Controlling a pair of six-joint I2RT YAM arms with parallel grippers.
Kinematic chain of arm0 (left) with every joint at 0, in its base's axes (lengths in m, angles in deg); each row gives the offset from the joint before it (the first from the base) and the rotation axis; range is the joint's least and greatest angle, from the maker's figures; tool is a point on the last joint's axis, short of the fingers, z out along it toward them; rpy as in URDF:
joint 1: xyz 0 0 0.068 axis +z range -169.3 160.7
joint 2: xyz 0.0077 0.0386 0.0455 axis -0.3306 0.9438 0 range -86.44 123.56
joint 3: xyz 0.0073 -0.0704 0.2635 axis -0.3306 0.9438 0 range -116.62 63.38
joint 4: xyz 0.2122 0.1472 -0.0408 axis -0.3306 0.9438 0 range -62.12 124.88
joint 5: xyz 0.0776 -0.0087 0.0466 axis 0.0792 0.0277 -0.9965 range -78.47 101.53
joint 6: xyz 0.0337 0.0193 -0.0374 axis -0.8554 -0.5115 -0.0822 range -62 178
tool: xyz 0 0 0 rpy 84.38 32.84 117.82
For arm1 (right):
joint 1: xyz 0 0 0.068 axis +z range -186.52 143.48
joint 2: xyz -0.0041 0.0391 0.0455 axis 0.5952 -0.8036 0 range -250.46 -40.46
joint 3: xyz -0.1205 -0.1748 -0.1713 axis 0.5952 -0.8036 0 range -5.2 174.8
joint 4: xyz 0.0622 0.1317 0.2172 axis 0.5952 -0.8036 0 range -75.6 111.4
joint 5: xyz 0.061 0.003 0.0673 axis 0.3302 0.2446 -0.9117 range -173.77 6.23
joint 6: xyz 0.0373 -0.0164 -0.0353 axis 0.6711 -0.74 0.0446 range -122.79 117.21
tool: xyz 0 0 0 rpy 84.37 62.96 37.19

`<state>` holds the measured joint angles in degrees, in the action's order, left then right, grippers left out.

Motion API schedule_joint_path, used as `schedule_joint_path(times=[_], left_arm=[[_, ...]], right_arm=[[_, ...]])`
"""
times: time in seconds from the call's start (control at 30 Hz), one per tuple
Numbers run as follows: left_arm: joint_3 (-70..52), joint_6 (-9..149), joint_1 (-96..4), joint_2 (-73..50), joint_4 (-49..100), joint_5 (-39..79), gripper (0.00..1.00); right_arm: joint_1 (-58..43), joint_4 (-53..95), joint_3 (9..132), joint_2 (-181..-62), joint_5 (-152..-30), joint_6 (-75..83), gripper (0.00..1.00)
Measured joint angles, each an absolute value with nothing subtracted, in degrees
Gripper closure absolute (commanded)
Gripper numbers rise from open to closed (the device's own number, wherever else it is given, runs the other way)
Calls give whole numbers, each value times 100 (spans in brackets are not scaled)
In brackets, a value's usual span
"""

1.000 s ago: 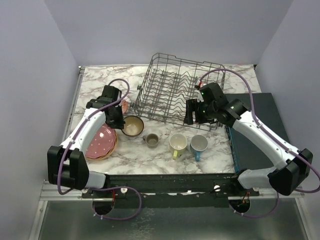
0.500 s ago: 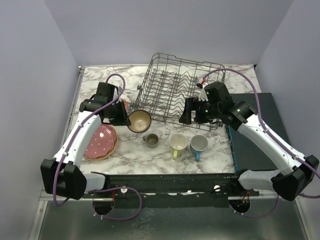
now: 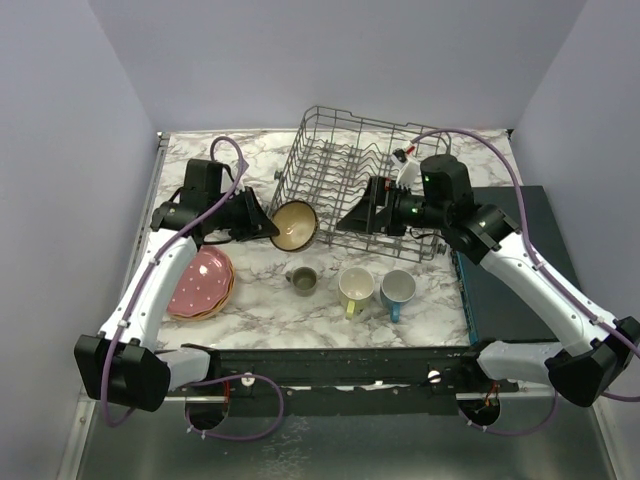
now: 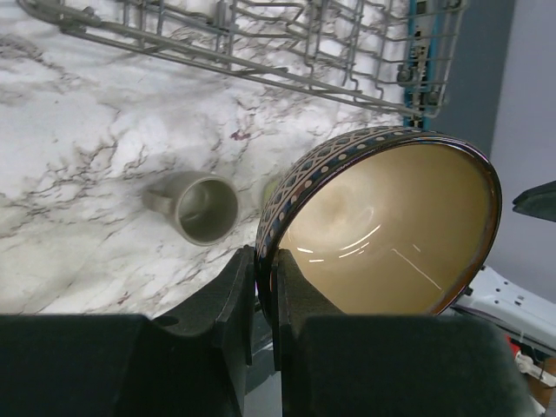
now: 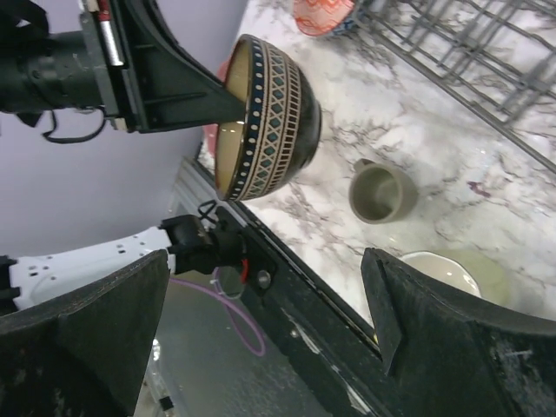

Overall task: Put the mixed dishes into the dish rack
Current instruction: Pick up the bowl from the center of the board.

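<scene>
Ok, top view first: the left end effector (image 3: 262, 221) is clamped on the rim of the dark brown bowl (image 3: 294, 226). The bowl hangs tipped on its side above the bench (image 3: 270, 315), just beside the near-left corner of the dish rack (image 3: 360, 165). The right end effector (image 3: 352, 219) sits close on the bowl's other side, by the rack's front wall, fingers spread, nothing in it. Grey-beige mug (image 3: 303, 281), pale yellow mug (image 3: 356, 288) and blue mug (image 3: 398, 289) stand in a row on the bench. The pink plate (image 3: 200, 283) is at left, apart from the rack. We can't see the pinch itself from here, nor what lies under the pink plate.

Left wrist: jaws nearly closed, only the bowl's rim between them. It's a thin grip with the bowl's weight off to one side. We judge it could pivot or slip if the arm swings fast, or if the bowl clips the rack's wall or a tine going in. The bowl hides most of the pale yellow mug.

Right wrist: fingers wide apart, empty, bowl ahead. If this arm closes in, it could knock the bowl out of the pinch. A red dish (image 5: 321, 13) is cut off at the top edge; we can't tell what kind.
</scene>
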<state>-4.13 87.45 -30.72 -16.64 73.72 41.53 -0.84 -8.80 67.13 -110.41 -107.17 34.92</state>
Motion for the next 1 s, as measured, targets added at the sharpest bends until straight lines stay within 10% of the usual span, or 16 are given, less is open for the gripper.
schedule_joint_path(times=[1.0], left_arm=[[-354,10066,-3072,-1981,5670,5283,100]], right_arm=[[-84,1529,6132,-11267,-11200,5466,0]])
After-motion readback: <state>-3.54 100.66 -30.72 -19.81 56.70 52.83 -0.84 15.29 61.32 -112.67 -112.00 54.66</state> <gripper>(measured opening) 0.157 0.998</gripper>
